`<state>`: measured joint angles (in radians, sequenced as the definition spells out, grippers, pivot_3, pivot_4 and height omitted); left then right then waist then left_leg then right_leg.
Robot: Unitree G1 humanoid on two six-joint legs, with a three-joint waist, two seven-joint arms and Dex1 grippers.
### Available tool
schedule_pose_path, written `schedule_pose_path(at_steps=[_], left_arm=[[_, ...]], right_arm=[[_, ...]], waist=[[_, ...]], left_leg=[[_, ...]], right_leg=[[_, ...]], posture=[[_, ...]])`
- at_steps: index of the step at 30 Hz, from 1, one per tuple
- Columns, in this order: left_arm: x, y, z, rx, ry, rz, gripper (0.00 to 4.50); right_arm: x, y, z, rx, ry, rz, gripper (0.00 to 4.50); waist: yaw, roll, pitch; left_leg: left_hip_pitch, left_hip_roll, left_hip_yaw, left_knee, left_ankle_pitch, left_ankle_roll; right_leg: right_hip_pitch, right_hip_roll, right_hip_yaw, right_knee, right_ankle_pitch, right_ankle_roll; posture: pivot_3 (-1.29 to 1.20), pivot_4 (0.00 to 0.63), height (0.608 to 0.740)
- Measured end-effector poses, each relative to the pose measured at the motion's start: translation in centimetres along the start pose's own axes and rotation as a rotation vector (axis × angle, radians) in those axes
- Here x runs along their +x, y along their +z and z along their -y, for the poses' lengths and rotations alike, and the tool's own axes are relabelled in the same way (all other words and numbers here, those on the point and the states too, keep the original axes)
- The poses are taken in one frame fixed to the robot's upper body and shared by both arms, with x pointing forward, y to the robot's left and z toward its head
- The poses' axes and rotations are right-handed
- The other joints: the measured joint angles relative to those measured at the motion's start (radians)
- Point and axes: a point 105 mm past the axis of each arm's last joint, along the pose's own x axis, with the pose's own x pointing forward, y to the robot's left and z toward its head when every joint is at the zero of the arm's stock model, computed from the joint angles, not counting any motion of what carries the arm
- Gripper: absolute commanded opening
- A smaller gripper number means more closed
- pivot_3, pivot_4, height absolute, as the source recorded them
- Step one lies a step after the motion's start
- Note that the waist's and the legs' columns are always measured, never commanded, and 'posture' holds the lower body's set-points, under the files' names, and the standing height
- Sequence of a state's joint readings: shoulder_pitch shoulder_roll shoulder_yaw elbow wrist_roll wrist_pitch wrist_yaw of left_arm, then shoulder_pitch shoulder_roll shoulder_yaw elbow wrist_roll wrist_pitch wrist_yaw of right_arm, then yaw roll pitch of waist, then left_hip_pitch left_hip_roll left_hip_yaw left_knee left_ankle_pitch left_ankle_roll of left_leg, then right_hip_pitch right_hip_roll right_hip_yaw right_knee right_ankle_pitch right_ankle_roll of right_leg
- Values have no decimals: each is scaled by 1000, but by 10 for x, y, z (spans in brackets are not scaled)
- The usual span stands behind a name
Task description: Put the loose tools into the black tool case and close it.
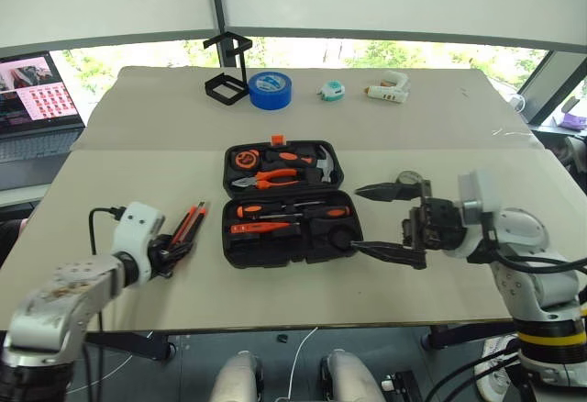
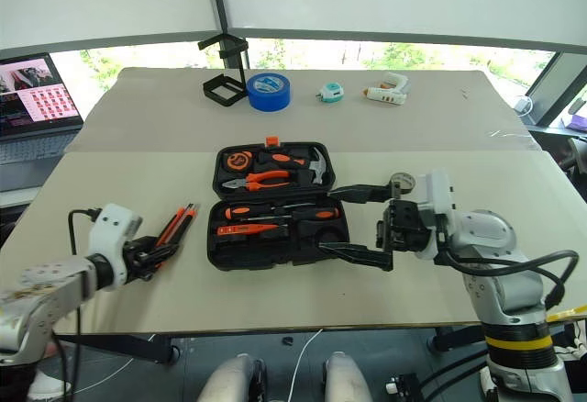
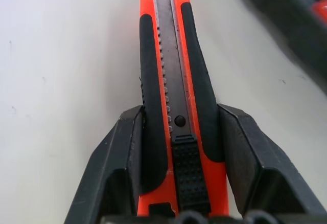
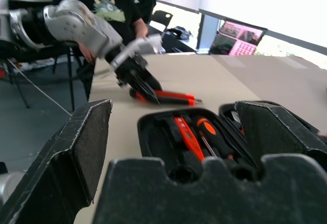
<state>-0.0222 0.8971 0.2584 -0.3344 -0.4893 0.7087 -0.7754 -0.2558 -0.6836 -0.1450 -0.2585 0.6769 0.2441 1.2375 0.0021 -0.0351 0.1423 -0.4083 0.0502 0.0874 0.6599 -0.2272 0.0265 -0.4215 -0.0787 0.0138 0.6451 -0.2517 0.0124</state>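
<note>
- The black tool case (image 1: pixel 289 202) lies open on the table (image 1: pixel 459 136), its orange latch (image 1: pixel 278 138) on the far edge of the lid.
- Inside the case, the near half holds two black-and-orange screwdrivers (image 1: pixel 293 210) and a slim orange tester screwdriver (image 1: pixel 261 228).
- The far half holds orange-handled pliers (image 1: pixel 266 179).
- My left gripper (image 3: pixel 176 147) is on the table to the left of the case; its two fingers (image 3: pixel 122 157) press against both sides of the black-orange utility knife (image 3: pixel 173 81), which still lies on the tabletop.
- My right gripper (image 1: pixel 390 223) hangs just to the right of the case, pointing toward it, jaws spread wide with nothing between them.
- Well beyond the case, on the far side of the table, stand a black wire-frame stand (image 1: pixel 227 72), a big blue tape roll (image 1: pixel 270 90) and a white glue gun (image 1: pixel 387 90).
</note>
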Motion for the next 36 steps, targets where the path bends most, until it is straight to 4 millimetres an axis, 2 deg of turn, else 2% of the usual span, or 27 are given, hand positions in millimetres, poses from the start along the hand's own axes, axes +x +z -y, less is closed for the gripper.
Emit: schedule_pose_path(at_steps=[3, 5, 6, 8, 12, 17, 20, 26, 36], left_arm=[[-4, 40, 22, 225, -280, 52, 1731], [3, 59, 45, 346, -440, 69, 1731], [11, 63, 56, 396, -505, 62, 1731], [28, 66, 72, 453, -576, 45, 1731], [60, 67, 86, 531, -618, -15, 1731], [87, 58, 96, 578, -633, -71, 1731], [91, 50, 99, 598, -646, -112, 1731], [93, 49, 92, 637, -640, -148, 1731], [98, 50, 98, 609, -639, -138, 1731]], right_arm=[[-14, -4, 2, -5, -32, -40, 4500], [-22, -9, 4, 1, -41, -92, 4500], [-27, -11, 4, 5, -47, -117, 4500], [-36, -16, 4, 17, -49, -172, 4500], [-44, -20, 1, 34, -50, -213, 4500], [-45, -22, -6, 46, -51, -212, 4500], [-44, -21, -9, 43, -56, -206, 4500], [-44, -20, -10, 39, -76, -202, 4500], [-42, -20, -10, 39, -84, -183, 4500]], waist=[[17, 0, 1], [23, 1, 1], [23, 1, 2], [21, 1, 2], [7, 0, 3], [6, 0, 3], [7, 0, 3], [10, 0, 3], [12, 0, 3]], left_leg=[[-2, -1, 1, 0, 0, 0], [-2, -3, 3, 1, 0, 2], [-3, -3, 4, 1, 0, 3], [-5, -4, 5, 2, -1, 4], [-7, -2, 4, 3, -1, 4], [-7, -2, 3, 4, 0, 4], [-7, -2, 2, 4, 0, 4], [-7, -2, 0, 6, -1, 4], [-7, -2, -2, 9, -1, 4]], right_leg=[[1, -1, 0, -4, -1, -2], [1, -2, 1, -5, 1, 2], [2, -1, 3, -5, 4, 8], [1, 2, 3, -6, 5, 10], [-1, 7, 2, -5, 5, 11], [0, 8, 2, -4, 5, 11], [0, 7, 3, -4, 5, 11], [0, 7, 2, -4, 5, 11], [1, 6, 2, -2, 5, 12]], posture=[[0, 150, 740], [0, 150, 740], [0, 150, 740], [0, 150, 740], [0, 150, 740], [0, 150, 740], [0, 150, 740], [0, 150, 740], [0, 150, 740]])
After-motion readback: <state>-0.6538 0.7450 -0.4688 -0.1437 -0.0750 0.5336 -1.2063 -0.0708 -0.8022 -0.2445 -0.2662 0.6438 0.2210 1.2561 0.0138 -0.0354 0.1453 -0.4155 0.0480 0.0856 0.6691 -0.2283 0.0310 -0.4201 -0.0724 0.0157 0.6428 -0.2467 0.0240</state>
